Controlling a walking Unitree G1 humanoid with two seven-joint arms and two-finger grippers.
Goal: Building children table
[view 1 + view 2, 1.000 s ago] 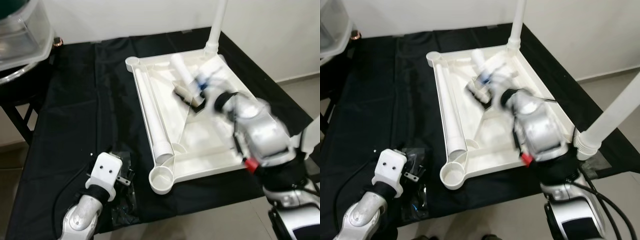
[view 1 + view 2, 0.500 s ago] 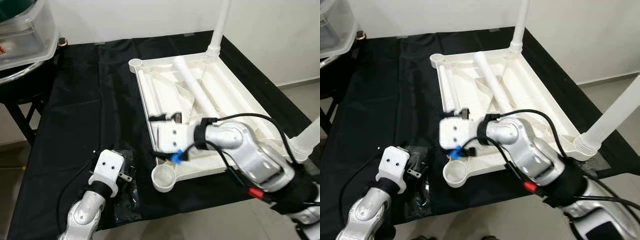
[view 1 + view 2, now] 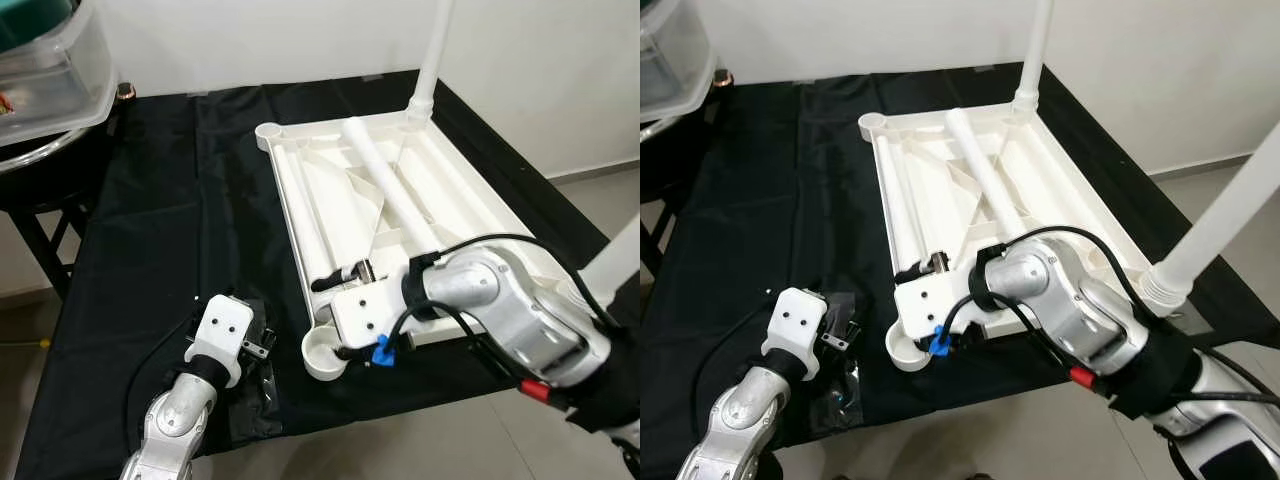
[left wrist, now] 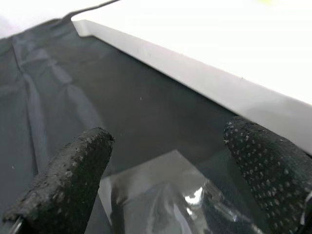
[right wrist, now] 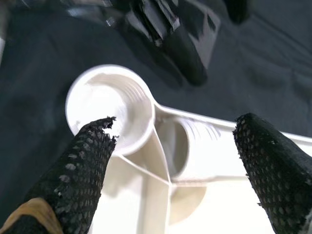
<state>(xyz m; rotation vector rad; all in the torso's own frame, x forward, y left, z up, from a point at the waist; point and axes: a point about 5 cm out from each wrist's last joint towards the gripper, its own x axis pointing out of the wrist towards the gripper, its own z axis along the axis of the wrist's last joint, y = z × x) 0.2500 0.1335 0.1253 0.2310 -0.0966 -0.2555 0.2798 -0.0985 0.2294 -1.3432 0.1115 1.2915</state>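
The white children's table top [image 3: 455, 205] lies upside down on black cloth. Two legs stand screwed in: one at the far right corner [image 3: 432, 60], one at the near right corner [image 3: 620, 262]. Two loose legs lie inside it, one along the left rim [image 3: 300, 225], one slanting across [image 3: 388, 185]. My right gripper [image 3: 338, 315] hovers open just above the empty near-left socket [image 5: 109, 109], holding nothing. Left of that corner, my left gripper [image 4: 165, 161] is open, low over a clear bag of hardware [image 4: 161, 200].
A clear plastic bin [image 3: 50, 70] sits on a dark stand at the far left. The black cloth [image 3: 170, 200] left of the table top is bare but for the bag of hardware. The cloth's front edge runs on the near side of both grippers; floor [image 3: 600, 175] lies to the right.
My right arm swung from the far side of the table top to its near-left corner, over the empty socket. The left arm barely moved. The head camera shifted slightly.
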